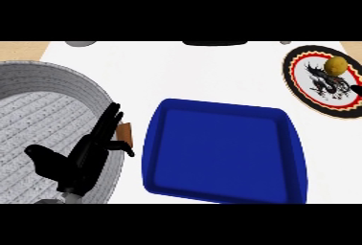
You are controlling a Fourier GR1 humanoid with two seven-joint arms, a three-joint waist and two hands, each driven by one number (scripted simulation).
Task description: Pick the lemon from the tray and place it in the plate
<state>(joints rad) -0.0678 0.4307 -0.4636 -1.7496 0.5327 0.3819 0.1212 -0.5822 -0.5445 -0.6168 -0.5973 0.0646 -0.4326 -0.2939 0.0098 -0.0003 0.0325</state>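
Left robot hand [84, 160] open over grey basket rim [84, 88], blue tray [225, 152] on white counter [176, 72], lemon [336, 65] on plate [293, 72]

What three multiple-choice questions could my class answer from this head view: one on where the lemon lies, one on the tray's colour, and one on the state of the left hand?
1. Where is the lemon?
A. on the plate
B. in the tray
C. in the left hand

2. What colour is the tray?
A. red
B. blue
C. green

3. How is the left hand?
A. curled round the lemon
B. open, fingers straight
C. pressing on the tray

Answers: 1 A, the lemon sits on the plate's upper part. 2 B, the tray is deep blue. 3 B, its fingers are extended and hold nothing.
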